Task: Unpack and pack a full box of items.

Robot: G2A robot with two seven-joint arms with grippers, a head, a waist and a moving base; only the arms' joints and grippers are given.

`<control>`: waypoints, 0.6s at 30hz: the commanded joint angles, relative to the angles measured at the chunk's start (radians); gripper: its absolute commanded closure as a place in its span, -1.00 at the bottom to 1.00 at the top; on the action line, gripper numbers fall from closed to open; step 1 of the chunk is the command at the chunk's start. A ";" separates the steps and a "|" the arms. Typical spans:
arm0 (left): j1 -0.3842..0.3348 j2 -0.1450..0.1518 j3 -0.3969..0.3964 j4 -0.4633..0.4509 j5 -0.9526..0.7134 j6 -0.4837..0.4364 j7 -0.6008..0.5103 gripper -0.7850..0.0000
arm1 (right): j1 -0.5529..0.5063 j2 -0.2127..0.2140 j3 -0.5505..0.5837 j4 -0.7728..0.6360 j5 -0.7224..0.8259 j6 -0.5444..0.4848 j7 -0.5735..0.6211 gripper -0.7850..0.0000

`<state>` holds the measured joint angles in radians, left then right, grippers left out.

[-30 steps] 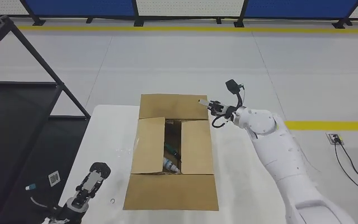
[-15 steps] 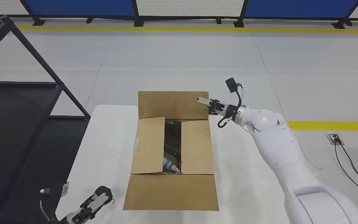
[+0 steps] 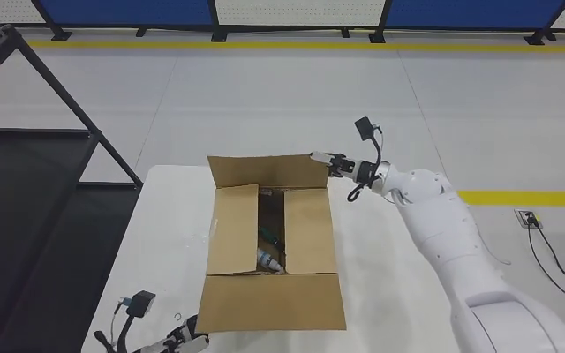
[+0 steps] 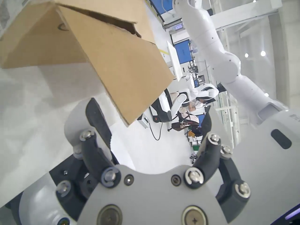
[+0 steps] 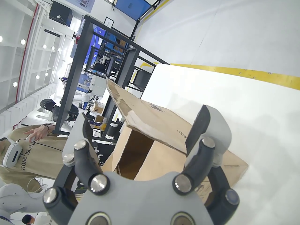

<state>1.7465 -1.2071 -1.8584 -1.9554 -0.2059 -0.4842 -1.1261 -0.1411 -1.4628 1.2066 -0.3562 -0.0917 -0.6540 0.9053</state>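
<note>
Box sits mid-desk, side flaps folded in, w/ a narrow gap showing a bottle & other items. Right claw is at the far flap's right corner, fingers spread wide, nothing gripped. The flap's edge runs between them, prob. touching one, though contact is hard to confirm. Likely placed to raise that flap & fold it in over the opening to close the box. Left claw is low by the near flap, wide open, empty, w/ the flap's left corner reaching in between its fingers.
</note>
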 commanded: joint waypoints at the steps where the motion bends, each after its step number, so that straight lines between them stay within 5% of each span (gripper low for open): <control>1: -0.006 0.002 0.002 -0.002 -0.048 0.006 0.009 -1.00 | -0.003 0.001 -0.003 -0.006 -0.003 0.000 -0.001 -1.00; 10: -0.056 0.007 0.023 -0.044 -0.162 0.053 0.119 -1.00 | -0.021 0.018 0.000 -0.052 0.006 -0.021 0.047 -1.00; 18: -0.142 -0.005 0.101 -0.089 0.000 0.135 0.475 -1.00 | -0.049 0.035 0.008 -0.146 0.064 0.000 0.181 -1.00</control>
<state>1.6172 -1.2099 -1.7743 -2.0381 -0.2513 -0.3692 -0.7285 -0.1864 -1.4286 1.2145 -0.4869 -0.0375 -0.6662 1.0678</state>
